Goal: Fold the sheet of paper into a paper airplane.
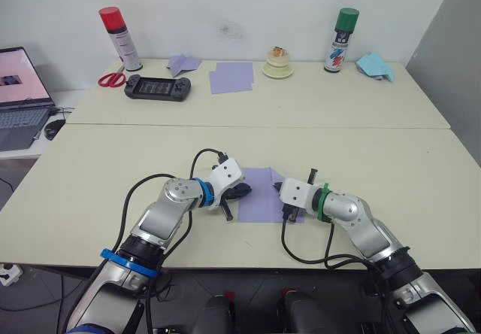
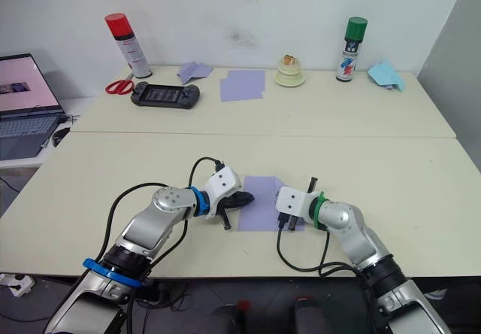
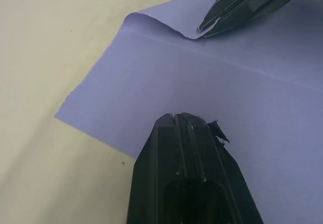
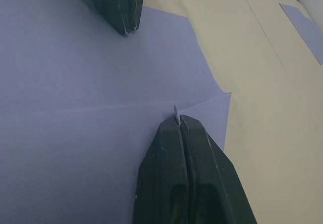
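Note:
The sheet of paper lies flat near the front edge of the near table, lavender, with a centre crease and one far corner folded in. My left gripper is at its left edge, shut. In the left wrist view both its fingers rest together on the sheet. My right gripper is at the sheet's far right corner, also shut. In the right wrist view both its fingers rest on the paper, one tip at the crease beside the folded flap.
On the far table stand a red-capped spray can, scissors, a game controller, a flat lavender folded plane, overlapping lavender sheets, a small round stack, a green-capped can and a light-blue folded paper. A laptop sits far left.

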You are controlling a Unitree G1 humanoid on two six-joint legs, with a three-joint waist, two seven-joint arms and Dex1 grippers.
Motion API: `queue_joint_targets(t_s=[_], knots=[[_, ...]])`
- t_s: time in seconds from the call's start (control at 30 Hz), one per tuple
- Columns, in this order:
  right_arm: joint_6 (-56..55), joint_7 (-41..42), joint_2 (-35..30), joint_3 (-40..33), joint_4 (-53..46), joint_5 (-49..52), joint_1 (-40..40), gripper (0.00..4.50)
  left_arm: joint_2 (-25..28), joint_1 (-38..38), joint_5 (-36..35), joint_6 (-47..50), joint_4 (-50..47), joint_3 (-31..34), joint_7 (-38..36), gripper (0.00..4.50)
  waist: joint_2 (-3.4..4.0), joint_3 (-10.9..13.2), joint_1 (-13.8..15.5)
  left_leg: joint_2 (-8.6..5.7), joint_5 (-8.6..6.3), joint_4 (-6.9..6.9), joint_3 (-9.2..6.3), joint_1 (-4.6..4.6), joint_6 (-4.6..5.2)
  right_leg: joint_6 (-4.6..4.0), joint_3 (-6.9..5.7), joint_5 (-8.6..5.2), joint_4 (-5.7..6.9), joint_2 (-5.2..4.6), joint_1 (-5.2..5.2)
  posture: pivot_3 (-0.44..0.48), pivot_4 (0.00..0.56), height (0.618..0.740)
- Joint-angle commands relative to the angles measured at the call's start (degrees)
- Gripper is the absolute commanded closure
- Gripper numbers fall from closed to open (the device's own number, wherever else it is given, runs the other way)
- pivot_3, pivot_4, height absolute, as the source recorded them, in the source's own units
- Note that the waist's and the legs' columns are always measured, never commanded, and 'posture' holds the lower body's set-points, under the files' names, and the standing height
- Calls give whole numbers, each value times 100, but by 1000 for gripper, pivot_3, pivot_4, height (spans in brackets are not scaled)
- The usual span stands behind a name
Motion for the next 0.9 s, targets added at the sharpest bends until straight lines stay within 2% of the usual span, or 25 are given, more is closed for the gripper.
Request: queue_joint_targets(t_s=[0.03,0.9], knots=[[-1,91,41,115,-87,-37,6,4485,130,208,263,247,268,-139,16,4500,0,0,-1,0,0,0,0,0,0,0,0,0,0,0,0,0,150,740],[88,202,140,207,-157,-30,66,4485,144,216,285,234,267,-151,26,4500,0,-2,-4,2,0,-2,0,2,0,5,0,-4,-4,2,3,0,150,740]])
